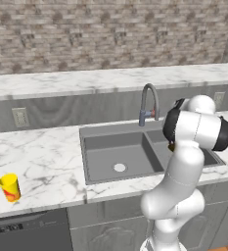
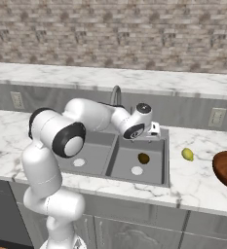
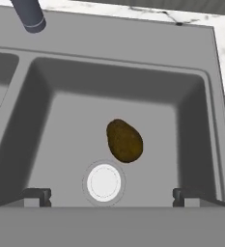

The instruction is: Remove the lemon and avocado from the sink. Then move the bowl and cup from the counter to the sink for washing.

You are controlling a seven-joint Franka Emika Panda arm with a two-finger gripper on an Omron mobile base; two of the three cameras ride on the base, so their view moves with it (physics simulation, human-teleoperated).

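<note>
The gripper [image 3: 109,197] hangs above the right basin of the sink [image 3: 201,101] with its jaws wide apart and empty. The avocado [image 3: 124,140] lies straight below, just beyond the white drain [image 3: 104,183]. Descend vertically, centre the fingers around its narrow width, then close gently.

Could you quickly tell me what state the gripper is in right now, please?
Gripper: open, holding nothing, above the avocado in the sink.

The arm reaches forward, its claw [image 3: 111,195] spread wide, pointing down.
</note>
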